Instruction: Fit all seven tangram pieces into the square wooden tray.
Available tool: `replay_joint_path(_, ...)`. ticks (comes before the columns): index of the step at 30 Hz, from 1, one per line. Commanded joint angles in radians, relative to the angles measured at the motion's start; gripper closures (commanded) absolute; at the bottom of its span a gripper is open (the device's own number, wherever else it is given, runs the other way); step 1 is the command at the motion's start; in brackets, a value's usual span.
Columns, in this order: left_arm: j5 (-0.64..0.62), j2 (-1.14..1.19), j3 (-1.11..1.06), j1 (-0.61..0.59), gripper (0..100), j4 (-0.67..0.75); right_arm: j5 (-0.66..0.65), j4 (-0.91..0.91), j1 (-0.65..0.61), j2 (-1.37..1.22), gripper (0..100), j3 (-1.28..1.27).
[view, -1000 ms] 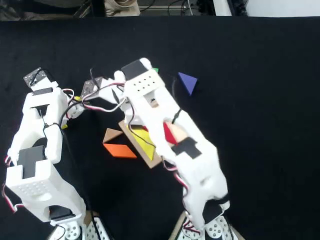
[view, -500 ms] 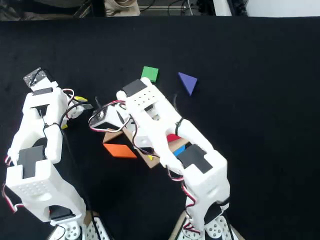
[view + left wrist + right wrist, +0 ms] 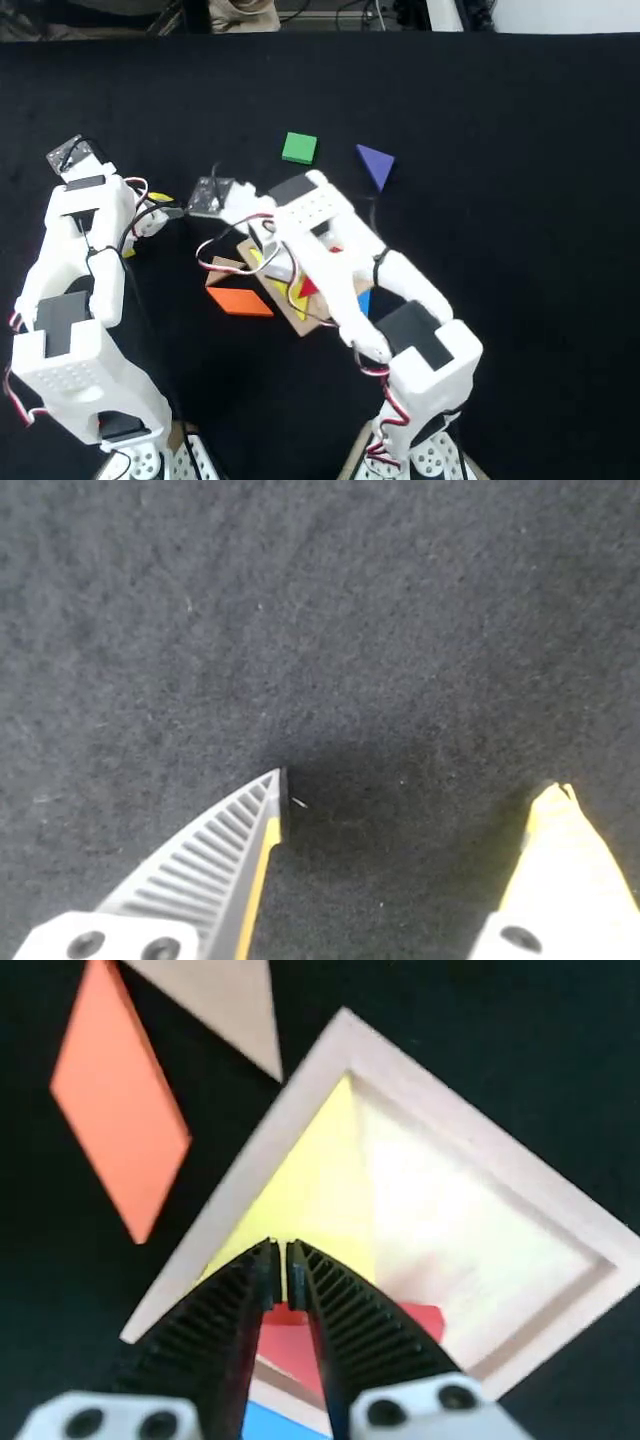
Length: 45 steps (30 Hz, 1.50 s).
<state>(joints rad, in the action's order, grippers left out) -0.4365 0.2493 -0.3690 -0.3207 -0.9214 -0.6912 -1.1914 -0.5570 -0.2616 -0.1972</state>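
Nearest the arm bases, the square wooden tray (image 3: 258, 1170) lies on the black table (image 3: 520, 250), partly under the right arm (image 3: 330, 240). The right jaws are clenched tip to tip with nothing between them, over a yellow piece (image 3: 310, 1190) that lies inside the tray against 1 corner. A red piece (image 3: 412, 1325) lies in the tray beside it. A blue piece (image 3: 280, 1422) shows just past a strip of rim; I cannot tell whether it sits inside. Just outside the tray lie an orange parallelogram (image 3: 115, 1110) and a pale wooden triangle (image 3: 220, 1000), close together but apart. The left jaws stand released, wide apart, over bare table. Farthest out, well apart from the tray, lie 2 pieces: a green square (image 3: 299, 148) and a purple triangle (image 3: 376, 165).
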Motion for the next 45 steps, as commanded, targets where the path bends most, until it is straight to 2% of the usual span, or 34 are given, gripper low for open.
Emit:
replay_joint_path(1,-0.009,-0.012,0.013,0.004,63,0.015,-0.012,-0.002,0.054,-0.002,98.8,-0.012)
replay_joint_path(7,-0.009,-0.012,0.013,0.004,63,0.015,-0.052,-0.137,0.051,0.022,98.8,-0.064)
replay_joint_path(12,-0.009,-0.012,0.013,0.004,63,0.015,-0.052,-0.15,0.063,0.085,98.8,-0.077)
replay_joint_path(15,-0.009,-0.011,0.013,0.002,63,0.015,-0.048,-0.1,0.14,0.162,98.8,-0.041)
replay_joint_path(20,-0.009,-0.011,0.013,0.004,63,0.015,-0.051,0.098,0.315,0.163,98.8,-0.073)
replay_joint_path(24,-0.009,-0.011,0.013,0.004,63,0.015,-0.052,0.16,0.327,0.094,98.8,-0.076)
replay_joint_path(28,-0.009,-0.011,0.013,0.004,63,0.015,-0.052,0.199,0.318,0.062,98.2,0.024)
replay_joint_path(30,-0.009,-0.011,0.013,0.004,63,0.015,-0.068,0.207,0.296,0.053,94.0,0.088)
replay_joint_path(34,-0.009,-0.011,0.013,0.004,63,0.015,-0.284,0.163,0.204,0.022,77.3,0.171)
replay_joint_path(39,-0.011,-0.011,0.013,-0.004,63,0.015,-0.528,0.069,0.106,-0.073,81.9,0.252)
replay_joint_path(45,-0.011,-0.011,0.013,-0.005,63,0.012,-0.621,0.058,0.092,-0.259,82.1,0.42)
